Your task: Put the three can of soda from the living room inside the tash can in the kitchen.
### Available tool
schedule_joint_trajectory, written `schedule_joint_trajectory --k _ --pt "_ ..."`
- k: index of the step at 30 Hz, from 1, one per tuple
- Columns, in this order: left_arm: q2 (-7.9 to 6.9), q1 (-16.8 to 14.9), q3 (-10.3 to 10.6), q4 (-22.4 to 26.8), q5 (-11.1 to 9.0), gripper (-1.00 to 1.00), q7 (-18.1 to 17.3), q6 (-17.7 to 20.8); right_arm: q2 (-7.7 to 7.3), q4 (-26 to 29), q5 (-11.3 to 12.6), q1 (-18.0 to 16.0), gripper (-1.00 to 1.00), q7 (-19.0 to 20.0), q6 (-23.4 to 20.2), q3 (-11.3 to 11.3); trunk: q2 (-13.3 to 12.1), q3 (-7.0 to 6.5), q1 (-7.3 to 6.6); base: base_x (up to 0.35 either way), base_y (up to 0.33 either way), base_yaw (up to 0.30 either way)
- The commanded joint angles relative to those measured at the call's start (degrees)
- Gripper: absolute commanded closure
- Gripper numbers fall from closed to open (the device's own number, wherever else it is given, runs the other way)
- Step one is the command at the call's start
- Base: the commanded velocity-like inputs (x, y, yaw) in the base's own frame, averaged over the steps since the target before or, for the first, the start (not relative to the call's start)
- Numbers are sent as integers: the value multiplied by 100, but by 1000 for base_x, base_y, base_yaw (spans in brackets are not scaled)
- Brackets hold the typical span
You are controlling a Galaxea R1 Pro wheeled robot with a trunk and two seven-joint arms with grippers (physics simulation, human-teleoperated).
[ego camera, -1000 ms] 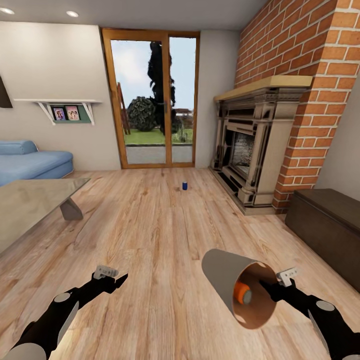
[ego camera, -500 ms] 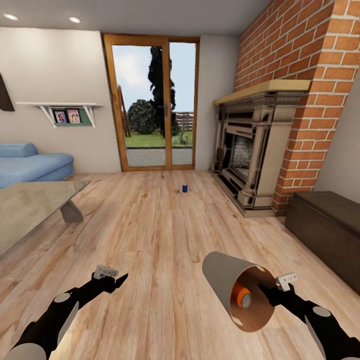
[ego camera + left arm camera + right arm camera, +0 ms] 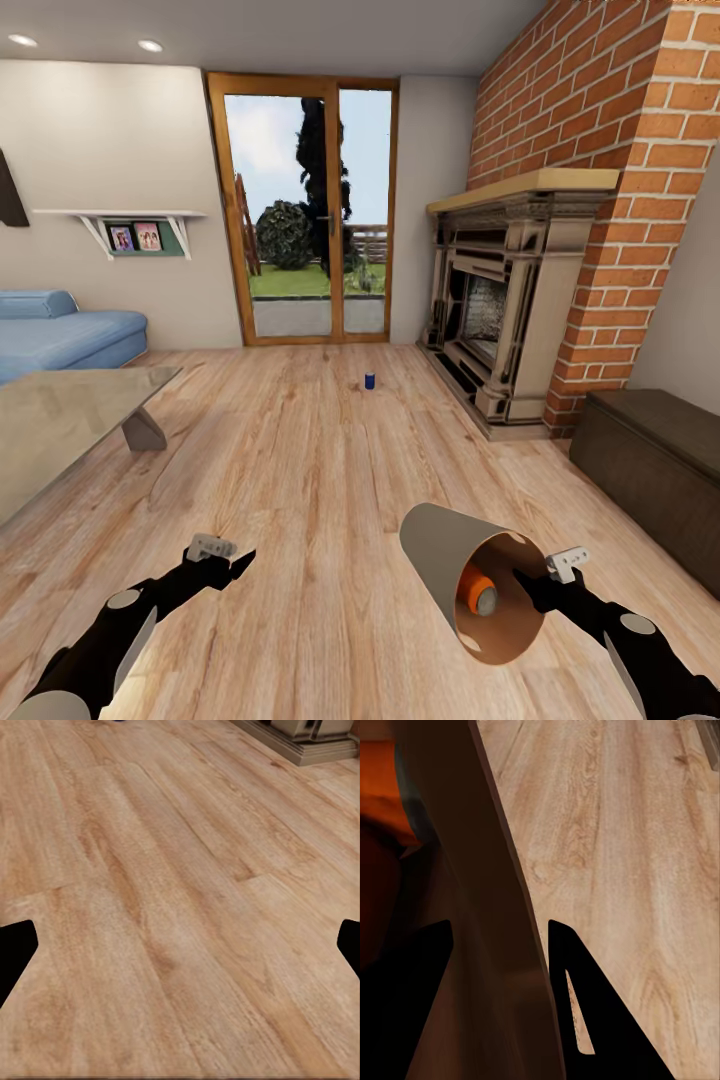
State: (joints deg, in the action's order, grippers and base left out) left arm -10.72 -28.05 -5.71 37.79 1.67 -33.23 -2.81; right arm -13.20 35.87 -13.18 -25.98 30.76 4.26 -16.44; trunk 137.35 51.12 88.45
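Observation:
A dark blue can of soda (image 3: 369, 380) stands upright on the wood floor of the living room, far ahead near the glass door. My right gripper (image 3: 524, 582) is shut on the rim of the light-grey tash can (image 3: 440, 545), which is held tilted with its mouth toward me. An orange can with a grey top (image 3: 477, 592) lies inside against the orange-brown inner wall. In the right wrist view the bin's wall (image 3: 487, 907) runs between my fingers (image 3: 577, 975), with the orange can (image 3: 379, 787) beyond. My left gripper (image 3: 238, 560) (image 3: 180, 952) hangs open over bare floor.
A carved fireplace (image 3: 505, 310) under a red-brick chimney (image 3: 640, 120) is on the right, and a long dark low cabinet (image 3: 655, 455) lies near right. A glass-topped coffee table (image 3: 60, 410) and blue sofa (image 3: 60, 335) are on the left. Wood floor runs between them.
The whole head view has shifted slightly, so the camera moved. The bin in my right gripper sits a little lower and the orange can inside has rolled slightly.

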Motion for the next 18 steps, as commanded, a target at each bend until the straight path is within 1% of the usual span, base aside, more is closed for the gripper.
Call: schedule_joint_trajectory --k 1,4,9,11,12,13,17,18 --pt "0 4 0 0 0 -100 0 0 6 8 45 -3 100 14 -4 -17 -41 -19 -23 0 0 0" --pt "0 14 0 0 0 -100 1 0 30 8 44 -3 100 14 -4 -13 -161 -73 -89 0 0 0" --pt "0 17 6 0 2 -100 1 0 148 -118 20 -2 100 -53 -4 2 -362 -163 -199 0 0 0" --pt "0 18 2 -2 2 -100 1 0 213 -313 -71 3 100 -357 4 117 -442 -199 -243 0 0 0" --pt "0 18 1 -3 2 -100 1 0 229 -357 -83 4 100 -431 23 142 -482 -217 -265 0 0 0" --pt "0 18 1 -4 3 -100 1 0 263 -452 -106 4 100 -556 121 179 -522 -235 -287 0 0 0" --pt "0 18 2 -49 1 -100 1 -5 333 -711 -139 5 100 -735 516 229 -683 -306 -374 0 0 0" --pt "0 18 5 -71 -1 -100 1 -6 337 -735 -139 5 100 -748 551 231 -723 -324 -396 0 0 0"
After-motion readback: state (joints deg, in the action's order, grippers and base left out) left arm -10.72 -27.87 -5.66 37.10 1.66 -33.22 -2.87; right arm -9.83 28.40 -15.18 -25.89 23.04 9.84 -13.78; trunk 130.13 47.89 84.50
